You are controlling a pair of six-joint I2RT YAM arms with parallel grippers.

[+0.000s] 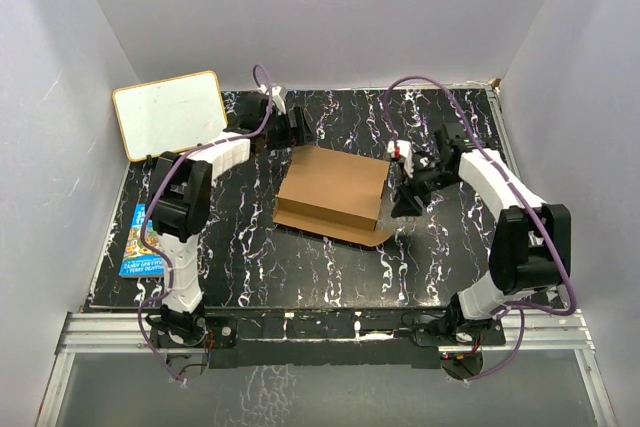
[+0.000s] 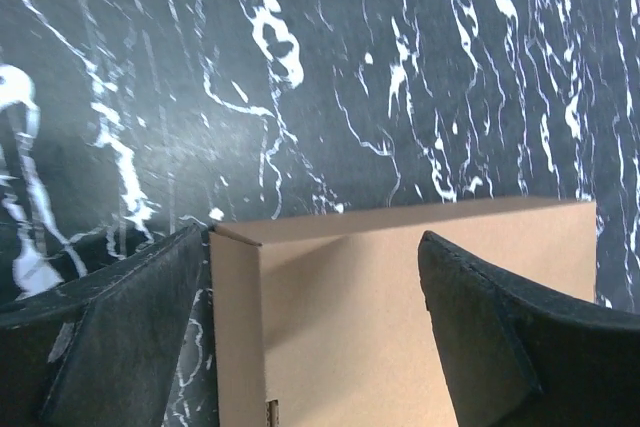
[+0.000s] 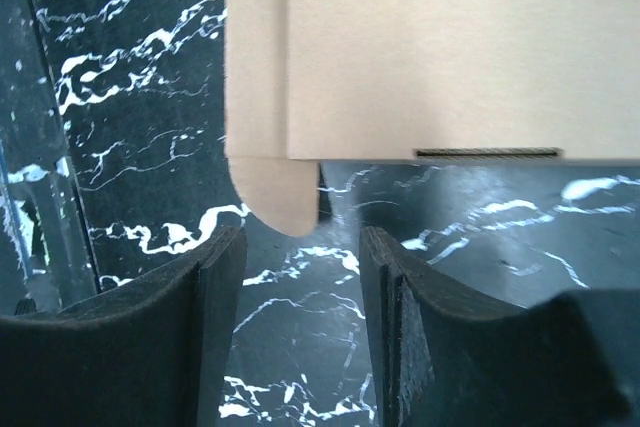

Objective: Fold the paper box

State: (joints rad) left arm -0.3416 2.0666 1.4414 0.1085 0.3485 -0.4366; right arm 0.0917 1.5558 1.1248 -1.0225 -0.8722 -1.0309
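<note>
The paper box [image 1: 333, 192] is brown cardboard, folded into a shallow box with its lid down, lying mid-table; a rounded flap [image 1: 368, 237] sticks out along its near edge. My left gripper [image 1: 298, 132] hovers at the box's far left corner. In the left wrist view it [image 2: 312, 237] is open wide, straddling that corner of the box [image 2: 400, 297], and the left finger [image 2: 130, 327] is right beside the side wall. My right gripper [image 1: 410, 192] is at the box's right side. It [image 3: 300, 247] is open with nothing between its fingers, and a rounded tab [image 3: 275, 192] lies just ahead.
A white board with a tan frame [image 1: 168, 112] leans at the back left corner. A colourful book [image 1: 140, 242] lies at the table's left edge. White walls enclose the black marbled table [image 1: 250, 267] on three sides.
</note>
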